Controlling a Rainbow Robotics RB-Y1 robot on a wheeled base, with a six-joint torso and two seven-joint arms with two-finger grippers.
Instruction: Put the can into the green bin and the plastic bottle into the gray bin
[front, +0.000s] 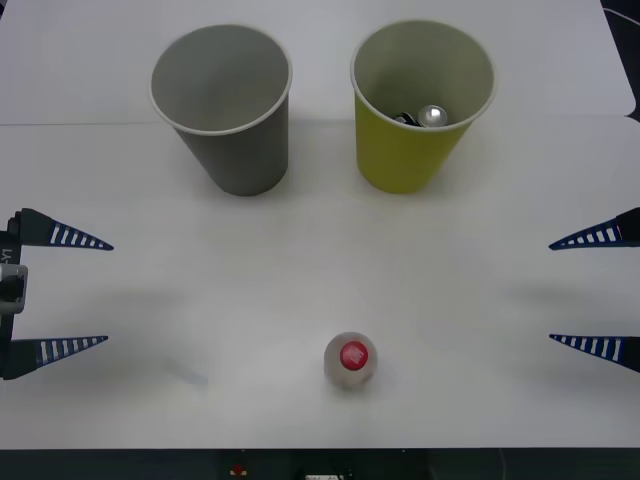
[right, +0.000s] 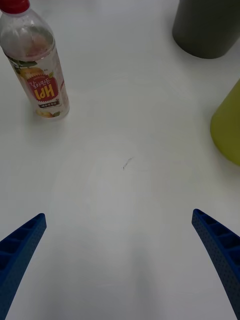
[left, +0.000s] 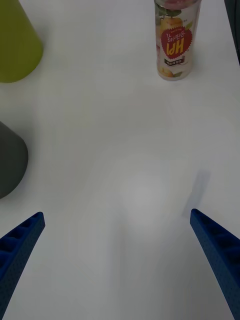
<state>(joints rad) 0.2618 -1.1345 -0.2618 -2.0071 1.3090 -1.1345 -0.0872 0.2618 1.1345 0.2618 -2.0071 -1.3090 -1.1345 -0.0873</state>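
Can (front: 432, 116) lies inside green bin (front: 415, 150); gray bin (front: 235, 140) beside it at table's (front: 200, 300) far edge. Plastic bottle (front: 350, 360) upright near front edge. Left gripper (front: 75, 292) and right gripper (front: 585, 290) spread wide at side edges, holding nothing.

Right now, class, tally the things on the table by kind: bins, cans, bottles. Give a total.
Bins: 2, the gray bin and the green bin
Cans: 1, the can, inside the green bin
Bottles: 1, the plastic bottle, standing upright
Total: 4
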